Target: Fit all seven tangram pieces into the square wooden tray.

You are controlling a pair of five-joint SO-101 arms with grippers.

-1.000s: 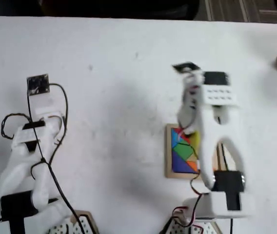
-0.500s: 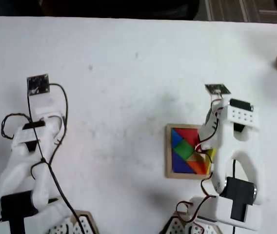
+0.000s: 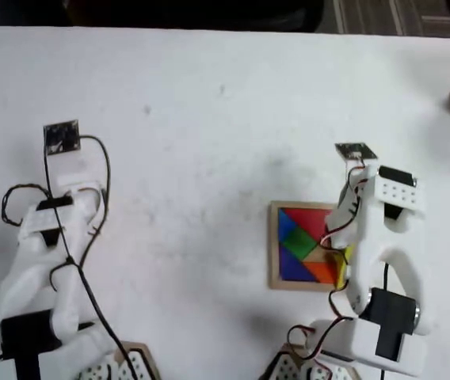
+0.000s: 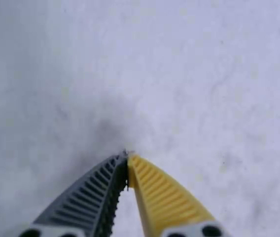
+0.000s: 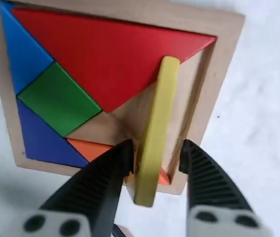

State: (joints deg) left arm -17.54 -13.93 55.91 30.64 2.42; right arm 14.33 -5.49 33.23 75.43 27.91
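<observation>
The yellow piece (image 5: 155, 133) is a flat slab of painted wood, so I judge it light, stiff and not fragile, though the smooth paint may slip. It stands on its thin edge, not flat, in the bare gap of the wooden tray (image 5: 226, 59), with one end reaching the red triangle (image 5: 110, 54). The best hold, I think, is across its two broad faces, so that it can be laid down into the gap.

The right fingers (image 5: 105, 182) are spread, one on each side of the piece. One is almost at the face and the other shows a thin gap, so they pinch nothing.

A green square (image 5: 58, 98), two blue pieces and an orange piece (image 5: 93, 147) lie flat in the tray. From above, the yellow piece is at the tray's 3 o'clock side, and the tray lies toward 4 o'clock from the middle of the tabletop (image 3: 209, 119). The left fingers (image 4: 159, 197), at 8 o'clock, are pressed together over bare tabletop.
</observation>
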